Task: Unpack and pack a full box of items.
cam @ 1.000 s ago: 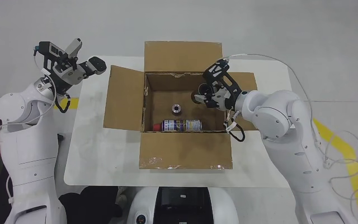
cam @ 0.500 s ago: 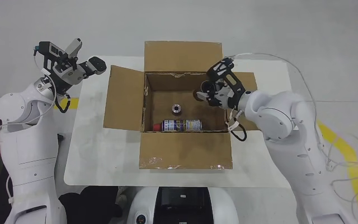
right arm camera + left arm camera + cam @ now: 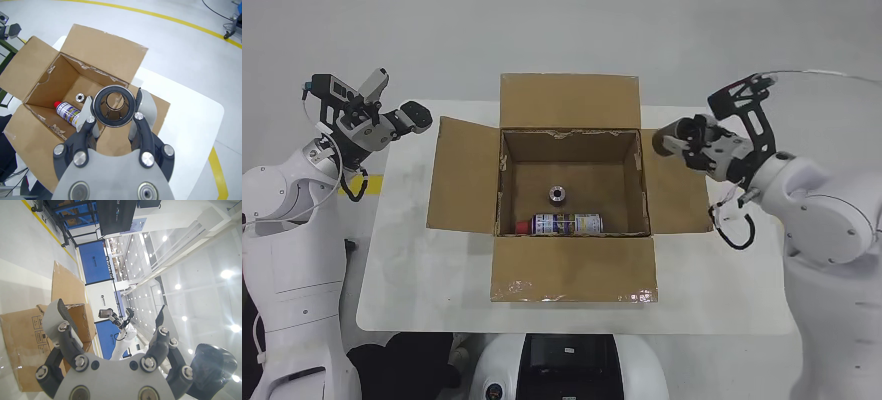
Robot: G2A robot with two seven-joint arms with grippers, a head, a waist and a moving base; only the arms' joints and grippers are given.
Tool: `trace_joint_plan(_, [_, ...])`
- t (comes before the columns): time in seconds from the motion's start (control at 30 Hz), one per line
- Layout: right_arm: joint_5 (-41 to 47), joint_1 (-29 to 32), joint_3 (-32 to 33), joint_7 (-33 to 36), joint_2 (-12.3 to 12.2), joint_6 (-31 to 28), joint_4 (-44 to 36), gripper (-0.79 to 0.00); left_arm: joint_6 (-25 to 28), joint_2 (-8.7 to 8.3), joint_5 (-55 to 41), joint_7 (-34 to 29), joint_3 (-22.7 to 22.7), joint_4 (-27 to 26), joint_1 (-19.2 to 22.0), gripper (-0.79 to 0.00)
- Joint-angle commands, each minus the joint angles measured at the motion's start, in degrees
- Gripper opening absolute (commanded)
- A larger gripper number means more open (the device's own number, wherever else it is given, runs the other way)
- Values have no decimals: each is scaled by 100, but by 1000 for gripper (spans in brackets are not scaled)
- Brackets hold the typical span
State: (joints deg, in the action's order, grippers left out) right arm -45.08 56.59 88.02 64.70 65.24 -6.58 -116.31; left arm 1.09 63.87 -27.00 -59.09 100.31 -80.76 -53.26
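Unpacking step, by my read. Box (image 3: 572, 270) sits open on the table (image 3: 422, 280), 4 flaps splayed. 2 items inside: spray can (image 3: 567, 223) lying along the near wall, small metal bushing (image 3: 558, 194) just beyond it, not touching. Right gripper (image 3: 682, 142) is outside the box's right wall, above the right flap, fingers clamped across a black-rimmed metal sleeve (image 3: 114, 108) held clear of the cardboard. Left gripper (image 3: 395, 100) hangs wide open, nothing in it, over the table's far-left corner. Next move likely needs a bare table spot beyond the flap and a low set-down so the sleeve can't roll. After that, the can.
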Motion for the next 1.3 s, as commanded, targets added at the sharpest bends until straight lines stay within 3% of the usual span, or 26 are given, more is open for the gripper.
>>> trace_joint_plan(0.0, [-70,127,231,-35,-28,59,-14,-785,0,0,0,0,0,0,0,0])
trace_joint_plan(0.43, [-419,886,1259,-332,-171,250,321,-785,0,0,0,0,0,0,0,0])
trace_joint_plan(1.27, [-1058,1982,1276,-1369,-209,973,975,-785,0,0,0,0,0,0,0,0])
